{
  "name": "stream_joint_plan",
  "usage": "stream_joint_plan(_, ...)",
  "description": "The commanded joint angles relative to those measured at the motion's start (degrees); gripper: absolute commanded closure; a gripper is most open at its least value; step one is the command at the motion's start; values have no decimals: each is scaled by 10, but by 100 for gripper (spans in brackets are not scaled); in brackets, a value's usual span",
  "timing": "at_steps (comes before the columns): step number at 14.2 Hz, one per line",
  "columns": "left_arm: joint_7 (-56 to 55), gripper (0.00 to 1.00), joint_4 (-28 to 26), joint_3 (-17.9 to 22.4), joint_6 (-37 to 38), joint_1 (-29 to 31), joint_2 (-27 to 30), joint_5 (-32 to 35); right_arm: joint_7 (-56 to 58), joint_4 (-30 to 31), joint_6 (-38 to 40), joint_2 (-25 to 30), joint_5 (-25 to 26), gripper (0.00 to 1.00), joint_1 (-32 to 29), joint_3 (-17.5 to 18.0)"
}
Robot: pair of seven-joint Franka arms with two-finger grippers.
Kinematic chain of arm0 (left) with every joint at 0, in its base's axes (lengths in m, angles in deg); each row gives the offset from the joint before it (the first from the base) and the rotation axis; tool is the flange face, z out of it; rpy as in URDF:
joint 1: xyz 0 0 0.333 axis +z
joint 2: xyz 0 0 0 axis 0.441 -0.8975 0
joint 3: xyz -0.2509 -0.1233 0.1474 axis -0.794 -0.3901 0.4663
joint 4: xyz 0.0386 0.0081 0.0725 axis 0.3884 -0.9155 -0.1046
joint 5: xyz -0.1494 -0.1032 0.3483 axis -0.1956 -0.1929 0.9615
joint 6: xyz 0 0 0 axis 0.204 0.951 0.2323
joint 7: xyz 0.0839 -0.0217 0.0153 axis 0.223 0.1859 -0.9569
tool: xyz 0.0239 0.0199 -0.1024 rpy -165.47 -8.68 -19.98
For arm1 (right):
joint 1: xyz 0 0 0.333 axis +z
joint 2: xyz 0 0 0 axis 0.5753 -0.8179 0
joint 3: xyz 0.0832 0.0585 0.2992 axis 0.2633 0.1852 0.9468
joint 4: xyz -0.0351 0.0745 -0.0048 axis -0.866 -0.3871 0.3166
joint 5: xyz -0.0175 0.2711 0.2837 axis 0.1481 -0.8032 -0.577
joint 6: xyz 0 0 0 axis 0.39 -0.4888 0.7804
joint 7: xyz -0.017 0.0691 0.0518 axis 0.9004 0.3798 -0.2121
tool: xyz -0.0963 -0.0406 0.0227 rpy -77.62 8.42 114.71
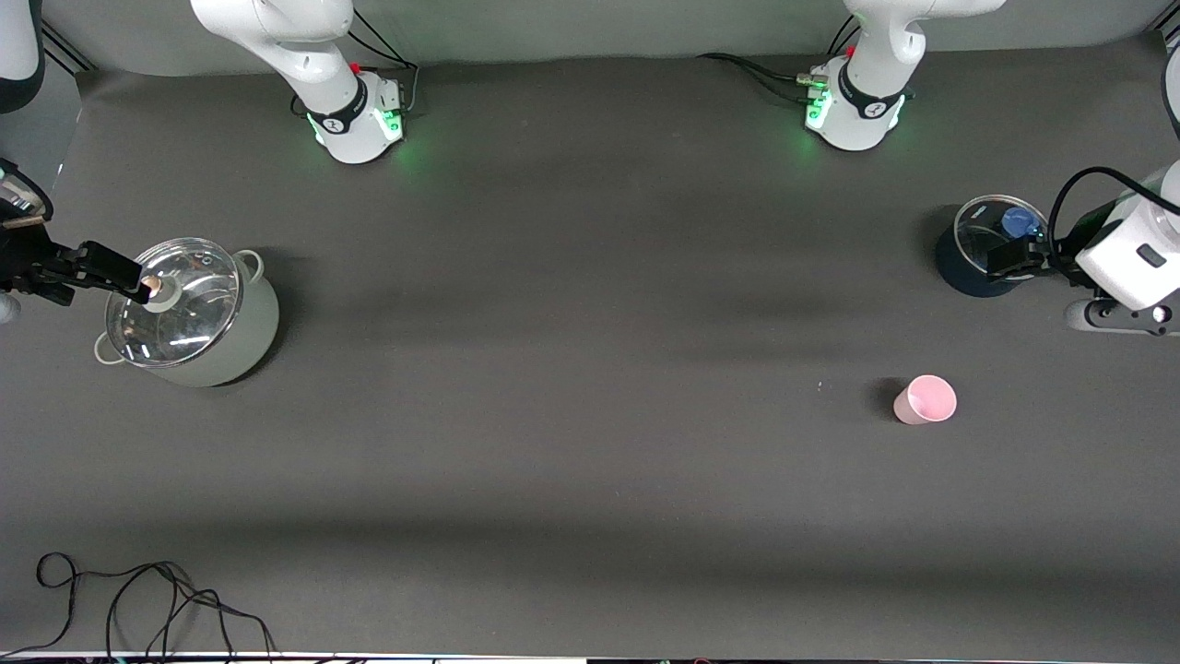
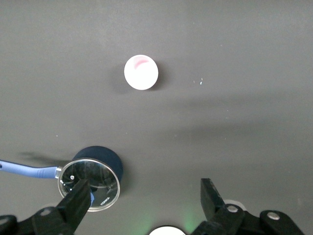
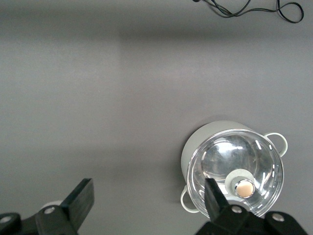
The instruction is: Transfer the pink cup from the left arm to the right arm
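The pink cup [image 1: 925, 399] stands upright on the dark table, toward the left arm's end and nearer to the front camera than the blue pot. It also shows in the left wrist view [image 2: 141, 72]. My left gripper [image 1: 1014, 256] hangs in the air over the blue pot, open and empty, well apart from the cup; its jaws show spread wide in the left wrist view [image 2: 144, 198]. My right gripper [image 1: 129, 277] hangs over the white pot at the right arm's end, open and empty [image 3: 146, 198].
A dark blue saucepan [image 1: 963, 267] with glass lid and blue handle [image 2: 24, 169] sits at the left arm's end. A white pot [image 1: 240, 341] with glass lid [image 3: 234, 166] sits at the right arm's end. A black cable [image 1: 138, 599] lies by the front edge.
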Motion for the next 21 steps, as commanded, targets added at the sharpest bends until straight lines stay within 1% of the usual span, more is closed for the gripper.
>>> stream_joint_plan(1, 75, 0, 10, 6, -17, 17, -9, -12, 2, -11, 6, -5, -1, 0, 0, -2)
stream_joint_plan(3, 148, 0, 14, 5, -39, 49, -16, -34, 3, -11, 6, -5, -1, 0, 0, -2)
stream_joint_plan(5, 245, 0, 15, 5, -68, 64, -23, -49, 3, -11, 6, -5, -1, 0, 0, -2)
stream_joint_plan(6, 284, 0, 18, 5, -77, 77, -25, -67, 3, -11, 6, -5, -1, 0, 0, -5)
stream_joint_plan(8, 383, 0, 25, 5, -90, 113, -43, -126, 3, -11, 6, -5, -1, 0, 0, -6)
stream_joint_plan(11, 577, 0, 51, 5, -90, 190, -107, -240, 3, -11, 6, -5, -1, 0, 0, -6)
stream_joint_plan(13, 690, 0, 52, 5, -91, 223, -144, -298, 3, -11, 6, -5, -1, 0, 0, -6)
stream_joint_plan(15, 771, 0, 51, 5, -91, 249, -178, -353, 2, -11, 6, -5, -1, 0, 0, -7)
stream_joint_plan(16, 814, 0, 47, 5, -89, 263, -196, -374, 3, -11, 6, -5, -1, 0, 0, -7)
stream_joint_plan(21, 993, 0, 36, 4, -76, 297, -272, -440, 3, -11, 6, -5, -1, 0, 0, -10)
